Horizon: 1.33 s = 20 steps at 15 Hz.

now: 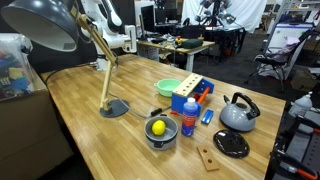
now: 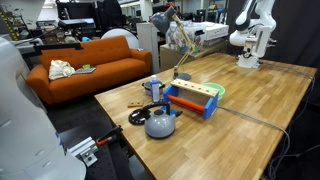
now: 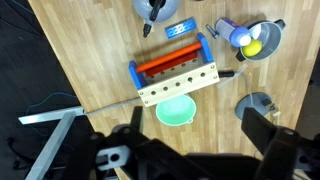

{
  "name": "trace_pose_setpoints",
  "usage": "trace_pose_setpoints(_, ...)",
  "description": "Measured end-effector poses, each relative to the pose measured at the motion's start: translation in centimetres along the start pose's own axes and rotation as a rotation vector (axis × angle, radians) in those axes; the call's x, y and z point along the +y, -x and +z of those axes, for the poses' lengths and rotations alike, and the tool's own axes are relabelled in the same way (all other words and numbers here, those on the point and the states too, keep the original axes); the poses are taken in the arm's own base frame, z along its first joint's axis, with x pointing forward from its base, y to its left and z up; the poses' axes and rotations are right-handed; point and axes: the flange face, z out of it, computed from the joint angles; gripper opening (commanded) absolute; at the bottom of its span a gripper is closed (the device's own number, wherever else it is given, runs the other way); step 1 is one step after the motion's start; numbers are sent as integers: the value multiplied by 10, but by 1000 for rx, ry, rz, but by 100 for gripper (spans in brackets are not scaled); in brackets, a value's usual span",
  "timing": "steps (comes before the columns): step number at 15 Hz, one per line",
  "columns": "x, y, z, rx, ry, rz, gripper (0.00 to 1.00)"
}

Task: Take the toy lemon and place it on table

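Sitting inside the grey metal pot (image 1: pixel 160 136), the toy lemon (image 1: pixel 157 127) is resting near the front edge of the table (image 1: pixel 90 120), and the pot's wall is stopping it from rolling. The wrist view is showing it too (image 3: pixel 254 47), as a yellow patch in the pot (image 3: pixel 266 38) towards the upper right corner, just beside a blue bottle (image 3: pixel 228 28).

The gripper (image 3: pixel 198 138) is hanging high above the table, looking straight down over a green bowl (image 3: pixel 176 110) and a blue and red toolbox (image 3: pixel 175 75). Its jaws are standing apart and are gripping nothing. That height and open stance are suiting an approach, I judge. The lemon is lying well off to one side of the gripper's line, so a sideways shift is needed before any descent. The pot's rim is likely calling for a steep entry from above.

Much is going unseen. The fingers are showing only as dark, blurred shapes along the bottom of the wrist view, so their tips are hard to make out. In an exterior view the arm (image 2: pixel 250 30) is standing at the far end of the table, with its gripper probably cut off or lost against the background. I am not finding the lemon there at all, with the kettle (image 2: pixel 160 123) and toolbox crowding that spot. The desk lamp's shade (image 1: pixel 45 25) is blocking the upper left corner in an exterior view.
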Motion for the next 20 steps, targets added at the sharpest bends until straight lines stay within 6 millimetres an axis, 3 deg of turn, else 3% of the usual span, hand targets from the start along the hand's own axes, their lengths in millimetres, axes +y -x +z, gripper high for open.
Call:
trace_pose_setpoints(4,0,-2,3,-1,2,-2,100)
trace_pose_setpoints(6,-5,-7,15,-16,5,-10,100)
trace_pose_setpoints(13,-61,-44,61,-48,48,-99,100)
trace_pose_setpoints(20,-63,-50,61,-47,49,-98,100)
